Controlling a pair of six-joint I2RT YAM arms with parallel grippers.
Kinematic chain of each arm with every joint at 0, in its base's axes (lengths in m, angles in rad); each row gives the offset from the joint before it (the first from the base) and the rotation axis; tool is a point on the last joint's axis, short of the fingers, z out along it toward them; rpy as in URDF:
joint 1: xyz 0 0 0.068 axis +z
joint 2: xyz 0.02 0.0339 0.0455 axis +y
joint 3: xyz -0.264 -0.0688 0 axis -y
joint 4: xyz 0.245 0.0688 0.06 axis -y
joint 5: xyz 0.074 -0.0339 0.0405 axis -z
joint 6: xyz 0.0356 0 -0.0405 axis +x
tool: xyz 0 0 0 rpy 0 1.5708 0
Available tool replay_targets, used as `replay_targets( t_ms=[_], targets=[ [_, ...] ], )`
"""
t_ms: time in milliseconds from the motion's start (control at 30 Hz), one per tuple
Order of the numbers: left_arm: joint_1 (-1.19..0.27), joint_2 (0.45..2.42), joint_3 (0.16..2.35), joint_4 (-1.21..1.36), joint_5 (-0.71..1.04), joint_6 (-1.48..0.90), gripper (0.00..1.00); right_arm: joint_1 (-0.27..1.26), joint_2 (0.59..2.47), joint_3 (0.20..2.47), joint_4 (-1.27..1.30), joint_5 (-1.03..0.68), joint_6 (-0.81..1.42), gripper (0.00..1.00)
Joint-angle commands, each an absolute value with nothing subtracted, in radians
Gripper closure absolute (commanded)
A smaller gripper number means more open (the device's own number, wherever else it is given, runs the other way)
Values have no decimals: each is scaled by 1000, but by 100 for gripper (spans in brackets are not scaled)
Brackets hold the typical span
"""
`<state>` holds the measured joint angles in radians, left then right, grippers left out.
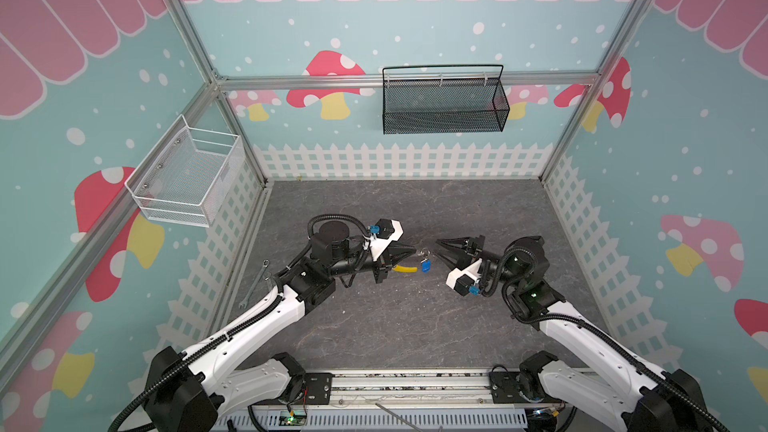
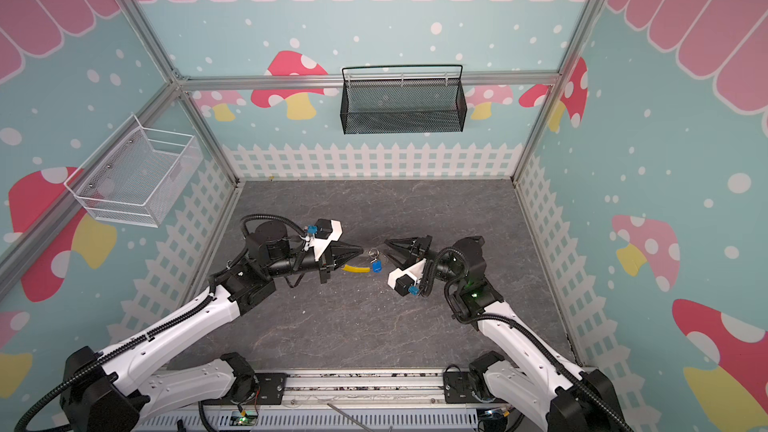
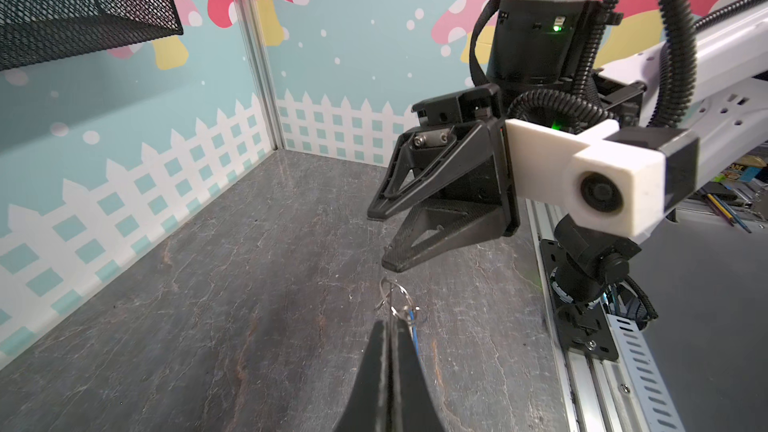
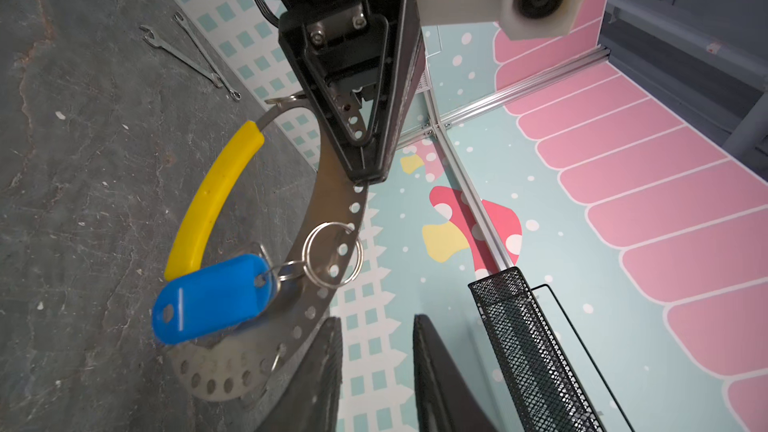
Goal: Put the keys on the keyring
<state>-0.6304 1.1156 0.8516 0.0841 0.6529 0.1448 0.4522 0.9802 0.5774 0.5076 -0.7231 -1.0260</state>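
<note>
I have the grey table [image 1: 415,326] in front of me, walled in by the mushroom-print panels. A white wire basket [image 1: 187,178] hangs on the left wall and a black mesh basket [image 1: 442,101] on the back wall. My left arm [image 1: 257,317] and right arm [image 1: 582,334] both reach toward the middle of the table, tips facing each other with a small gap between them.

The left gripper [image 1: 413,250] is fully closed. From the right wrist view I see it clamped on the perforated metal strap [image 4: 336,209] of the keyring [image 4: 331,254]. The right gripper [image 1: 439,250] stands partly open just beside the ring, with nothing between its fingers [image 4: 328,367]. From the left wrist view both of its fingertips are clear of the metal.

A long silver wrench [image 1: 254,284] lies by the left wall, well apart from the work.

The keyring hangs at the left gripper's tip, between the two grippers. Its yellow sleeve [image 1: 405,268] curves out below the closed fingers, and the silver ring lies against the strap. The blue plastic key tag dangles at the ring from a smaller link [image 4: 291,270] that looks joined to the ring. In both top views it shows as a blue speck just below the ring [image 2: 373,252]. I cannot tell whether the strap's lower end touches the table.
</note>
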Motion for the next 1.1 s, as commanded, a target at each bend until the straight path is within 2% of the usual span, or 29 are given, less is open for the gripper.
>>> replay_targets(
  t_ms=[0,367,833,1067],
  targets=[
    [-626,1120,889,105,690,130,100,451,989,628,421,-786,-1135,69],
    [-623,1133,917,74,707,136,100,454,978,668,230,-811,-1230,69],
    [-624,1161,935,72,737,110,100,494,989,667,206,-764,-1323,69],
    [-623,1180,951,46,770,109,100,499,988,660,240,-738,-1323,75]
  ],
)
